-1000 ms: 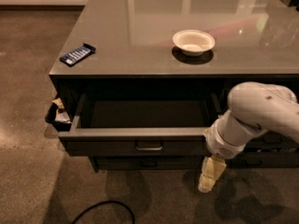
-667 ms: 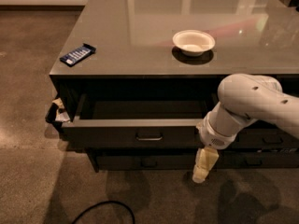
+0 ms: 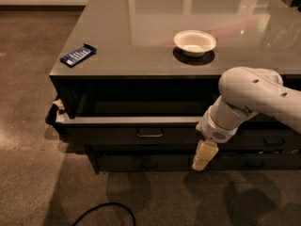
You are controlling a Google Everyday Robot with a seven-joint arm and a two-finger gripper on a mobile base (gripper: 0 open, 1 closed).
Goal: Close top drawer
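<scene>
The top drawer (image 3: 127,128) of the dark grey cabinet stands pulled out, with its small loop handle (image 3: 150,133) centred on the front. My gripper (image 3: 203,156) hangs from the white arm in front of the drawer's right end, pointing down, its cream fingertips below the drawer front at the level of the lower drawer. It holds nothing that I can see.
A white bowl (image 3: 194,42) and a blue packet (image 3: 78,54) lie on the glossy cabinet top (image 3: 141,27). Lower dark drawer fronts (image 3: 141,163) sit shut. A black cable (image 3: 106,211) curls on the floor in front. Some objects stick out at the drawer's left end (image 3: 57,106).
My arm has moved in toward the cabinet and the gripper with it. The drawer front sits farther in than one second ago.
</scene>
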